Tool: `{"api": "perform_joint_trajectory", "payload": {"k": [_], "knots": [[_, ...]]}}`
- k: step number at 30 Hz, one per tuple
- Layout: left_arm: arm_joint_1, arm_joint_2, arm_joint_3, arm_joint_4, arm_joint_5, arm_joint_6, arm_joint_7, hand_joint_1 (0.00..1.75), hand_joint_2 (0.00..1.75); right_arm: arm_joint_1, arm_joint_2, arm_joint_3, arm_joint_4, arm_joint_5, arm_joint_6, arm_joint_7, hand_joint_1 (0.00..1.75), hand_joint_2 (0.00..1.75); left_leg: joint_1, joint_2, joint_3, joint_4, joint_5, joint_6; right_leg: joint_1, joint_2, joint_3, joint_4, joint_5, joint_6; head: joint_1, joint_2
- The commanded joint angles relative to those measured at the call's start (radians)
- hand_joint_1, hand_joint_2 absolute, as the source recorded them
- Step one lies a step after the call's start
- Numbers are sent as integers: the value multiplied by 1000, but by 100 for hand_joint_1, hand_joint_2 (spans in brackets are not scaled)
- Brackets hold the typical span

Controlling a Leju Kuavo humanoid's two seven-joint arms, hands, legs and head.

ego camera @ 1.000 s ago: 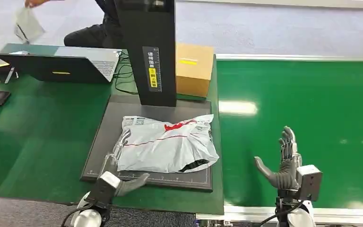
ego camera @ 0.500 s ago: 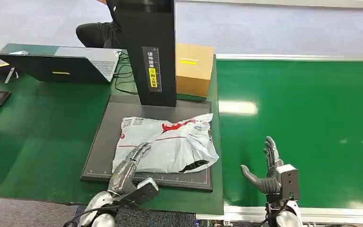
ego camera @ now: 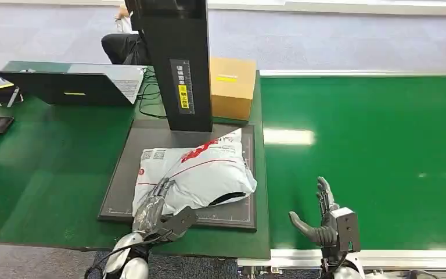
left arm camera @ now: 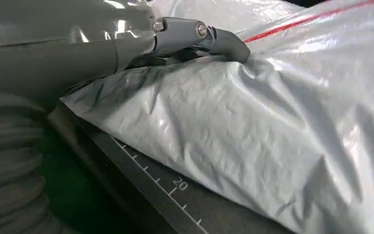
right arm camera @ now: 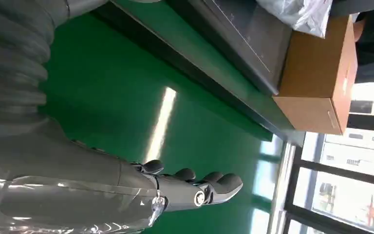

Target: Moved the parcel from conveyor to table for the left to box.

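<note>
Parcel (ego camera: 194, 174) lies slantwise on the dark mat (ego camera: 122, 174); left hand (ego camera: 154, 209) presses it, ungrasping; right hand (ego camera: 322, 218) spread, empty.

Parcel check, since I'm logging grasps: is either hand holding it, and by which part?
The left hand has its fingers on the parcel at its near left corner, thumb alongside; a closed grip cannot be told. The right hand holds nothing.

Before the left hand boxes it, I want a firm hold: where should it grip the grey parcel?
Probably the near left corner of the parcel, from the robot's side: there the bag lies flat and slack on the black mat, where the left hand rests.
</note>
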Motion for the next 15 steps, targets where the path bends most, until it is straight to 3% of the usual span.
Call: {"api": "perform_joint_trajectory", "payload": {"k": [1,2,6,9,10,12,15], "knots": [[8,5,128,34,175,21,-49,175,175,17,14,-12,0,-13,1,14,0,175,2,2,-11,-1,8,-5,2,2,-12,-1,8,-3,0,0],[9,7,121,36,193,32,-58,175,175,15,12,-10,5,-16,1,15,0,175,2,1,-7,0,6,-5,2,2,-8,1,7,-5,0,0],[10,10,116,30,240,64,-74,175,175,14,9,-6,8,-25,1,16,0,175,2,-1,-14,-5,14,-10,2,-1,-17,-1,12,-8,0,0],[13,14,111,16,269,73,-93,175,175,13,5,-4,13,-28,1,16,0,175,2,1,-4,-7,15,-13,2,1,-8,1,10,-10,-1,0],[14,11,113,5,325,69,-135,175,175,13,3,-2,15,-29,1,16,0,175,2,1,-8,-9,17,-13,2,1,-12,0,16,-7,-1,0],[16,2,130,-10,462,8,-195,175,175,11,-2,3,21,-32,2,16,0,175,2,1,-1,-7,21,-14,2,1,-5,2,14,-8,-1,0],[20,7,128,-34,482,52,-213,175,175,9,-8,10,26,-38,-2,14,0,175,2,1,-4,-8,20,-14,2,1,-8,1,12,-8,-1,0]]}}
